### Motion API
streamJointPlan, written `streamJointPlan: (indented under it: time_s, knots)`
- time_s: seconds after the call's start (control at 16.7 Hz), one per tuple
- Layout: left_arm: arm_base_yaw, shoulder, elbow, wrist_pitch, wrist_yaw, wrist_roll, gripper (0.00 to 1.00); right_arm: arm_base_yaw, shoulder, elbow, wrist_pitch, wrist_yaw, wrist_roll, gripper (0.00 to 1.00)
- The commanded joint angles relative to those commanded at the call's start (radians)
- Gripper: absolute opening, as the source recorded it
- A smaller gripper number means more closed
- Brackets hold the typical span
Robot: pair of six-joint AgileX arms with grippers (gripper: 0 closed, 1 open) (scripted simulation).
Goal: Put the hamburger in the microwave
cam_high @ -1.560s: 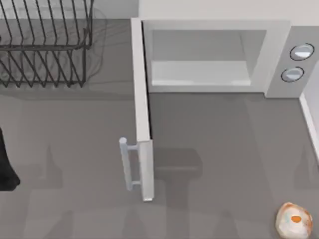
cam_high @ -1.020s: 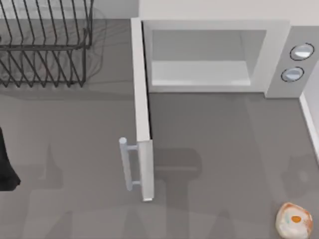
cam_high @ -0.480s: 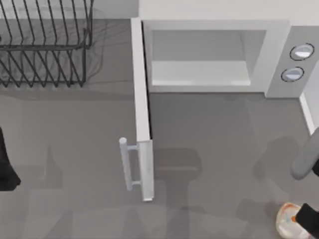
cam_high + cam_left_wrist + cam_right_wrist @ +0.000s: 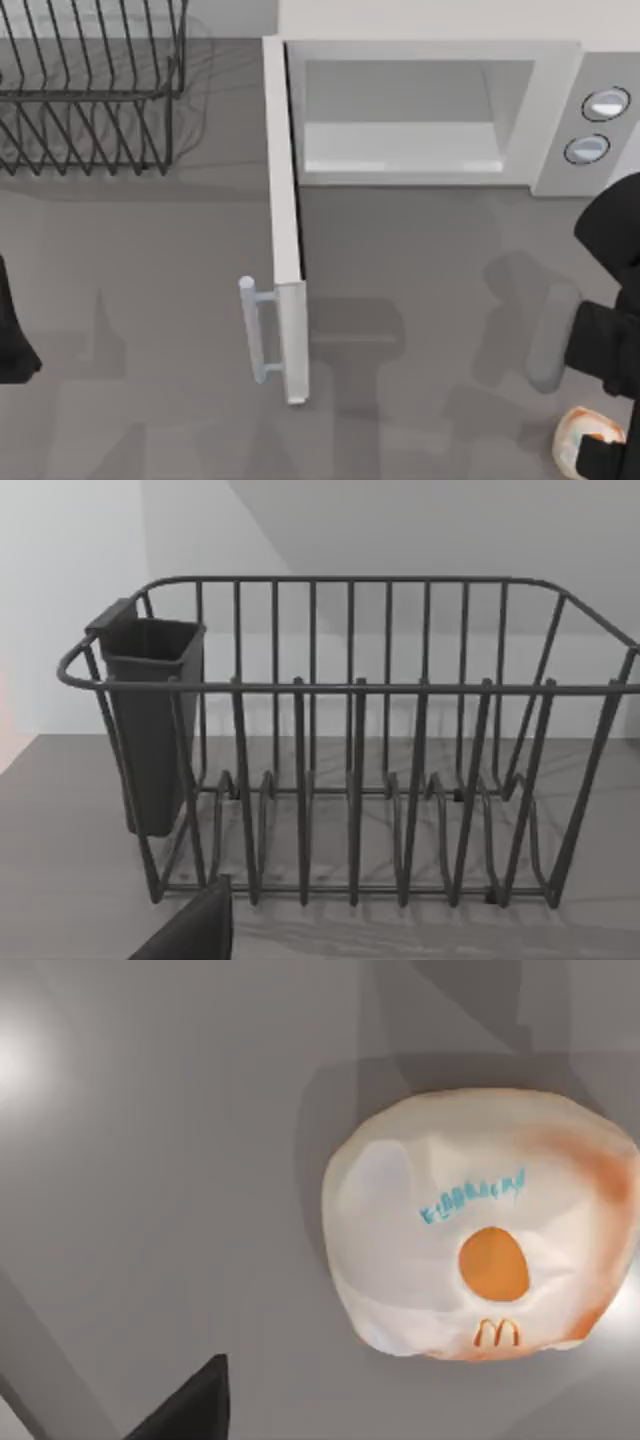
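The hamburger [image 4: 578,438] lies on the grey table near the front right corner, a glossy whitish lump with orange patches. In the right wrist view the hamburger [image 4: 480,1225] sits close below the camera, whole and untouched. My right gripper [image 4: 606,458] hangs over its right side and hides part of it. The white microwave [image 4: 555,100] stands at the back. Its door [image 4: 285,230] is swung fully open toward the front, grey bar handle [image 4: 255,330] on the outer side. The cavity [image 4: 400,145] holds nothing.
A black wire rack [image 4: 90,90] stands at the back left, and the rack [image 4: 350,740] with a dark cup on its side faces the left wrist camera. My left arm [image 4: 12,330] is parked at the left edge. Open tabletop lies between hamburger and microwave.
My right arm has come in from the right edge and moved over the hamburger, covering more of it. The hamburger, the door and the left arm have not moved.
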Motion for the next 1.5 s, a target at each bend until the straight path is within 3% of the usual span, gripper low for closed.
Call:
streamJointPlan:
  time_s: [0.36,0.84,1.2,1.5]
  knots:
    - [0.000,0.000,0.000,0.000,0.000,0.000,1.00,-0.003,0.007,-0.012,0.018,0.000,0.000,1.00]
    - [0.000,0.000,0.000,0.000,0.000,0.000,1.00,0.002,0.173,-0.170,0.349,0.000,0.004,1.00]
    - [0.000,0.000,0.000,0.000,0.000,0.000,1.00,0.002,0.196,-0.191,0.387,0.000,0.005,1.00]
    - [0.000,0.000,0.000,0.000,0.000,0.000,1.00,0.002,0.196,-0.191,0.387,0.000,0.005,0.62]
